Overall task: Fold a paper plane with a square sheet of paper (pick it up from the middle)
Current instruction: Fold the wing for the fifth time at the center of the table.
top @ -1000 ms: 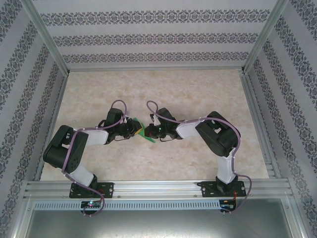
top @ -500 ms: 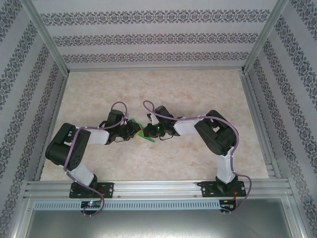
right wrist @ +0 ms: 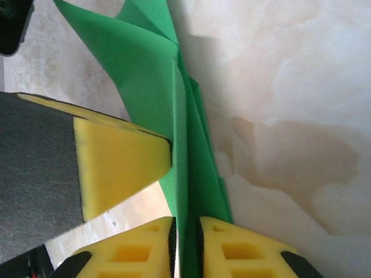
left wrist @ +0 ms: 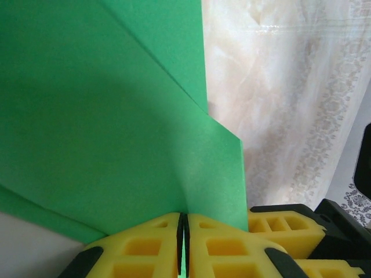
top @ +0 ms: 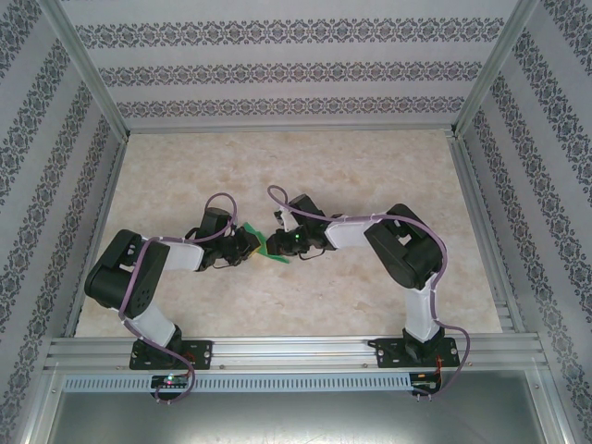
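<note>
The square sheet of paper [top: 262, 246] is bright green, folded into layered flaps, and held on edge just above the table between the two grippers. In the left wrist view the paper [left wrist: 104, 116] fans out wide, and my left gripper [left wrist: 183, 223] is shut on its lower edge. My left gripper [top: 248, 243] and right gripper [top: 276, 243] face each other at the table's middle. In the right wrist view the paper [right wrist: 151, 63] runs up between my right gripper's [right wrist: 185, 226] pads, which stand slightly apart and open. A yellow left finger [right wrist: 119, 168] presses the paper's side.
The marble-patterned table [top: 370, 176] lies all round the grippers. Aluminium frame rails [top: 296, 347] run along the near edge and the sides, and patterned walls [top: 296, 74] close in the back and sides.
Both grippers and the paper have hardly moved. The right gripper's jaws, shut on the paper before, have parted slightly. The left gripper keeps its grip.
</note>
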